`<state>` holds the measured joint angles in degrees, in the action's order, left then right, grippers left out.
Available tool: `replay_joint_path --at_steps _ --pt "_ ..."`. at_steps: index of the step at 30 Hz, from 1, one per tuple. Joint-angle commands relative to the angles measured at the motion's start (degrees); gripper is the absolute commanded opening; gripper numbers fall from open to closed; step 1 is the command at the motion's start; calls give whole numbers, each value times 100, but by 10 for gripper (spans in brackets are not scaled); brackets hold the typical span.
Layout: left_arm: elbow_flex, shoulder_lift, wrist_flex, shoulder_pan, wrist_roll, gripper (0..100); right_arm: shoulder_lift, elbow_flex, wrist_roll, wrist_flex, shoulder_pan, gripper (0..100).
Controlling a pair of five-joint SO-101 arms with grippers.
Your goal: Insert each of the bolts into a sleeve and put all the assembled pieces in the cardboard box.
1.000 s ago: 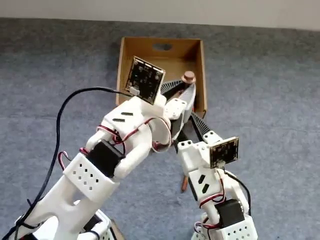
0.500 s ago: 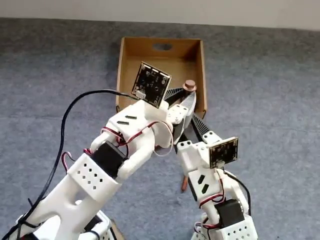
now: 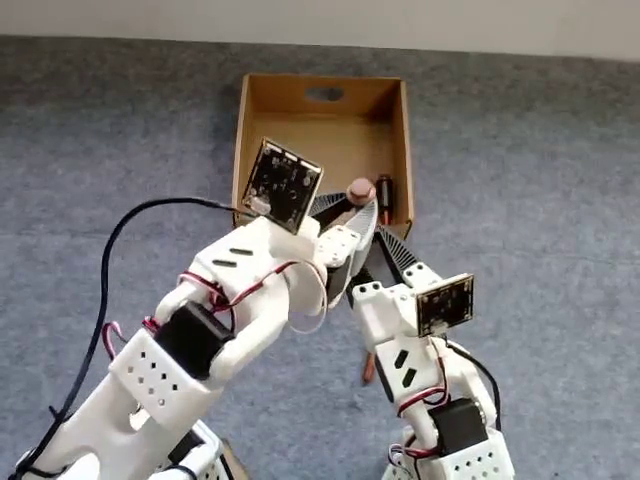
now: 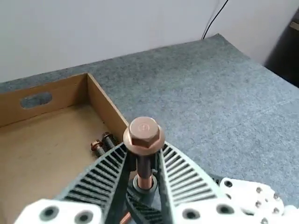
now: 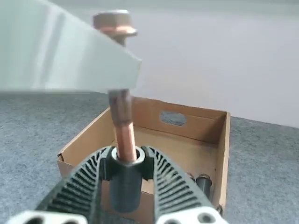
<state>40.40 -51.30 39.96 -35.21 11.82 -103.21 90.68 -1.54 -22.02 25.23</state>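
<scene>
We see our left gripper (image 4: 142, 151) closed on a coppery, hex-flanged bolt (image 4: 143, 133). Its smooth shank dips into the dark cylindrical sleeve (image 5: 125, 186) clamped just below in our right gripper (image 5: 125, 161). The cardboard box (image 3: 290, 100) sits just beyond both.

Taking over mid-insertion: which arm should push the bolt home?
Left. The left gripper clamps the bolt upright, shank already entering the sleeve, so it can press down; the right gripper only braces the sleeve.
</scene>
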Motion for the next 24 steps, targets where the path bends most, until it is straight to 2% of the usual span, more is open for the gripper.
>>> replay_joint_path --at_steps 1,18,24 --pt "321 -171 44 -57 -35 8 -31 -84 62 145 4 7" --pt "593 -110 -229 -48 -18 10 -31 -84 53 145 -13 7" --pt "593 -48 -202 -48 -26 9 -31 -110 70 145 -374 7"
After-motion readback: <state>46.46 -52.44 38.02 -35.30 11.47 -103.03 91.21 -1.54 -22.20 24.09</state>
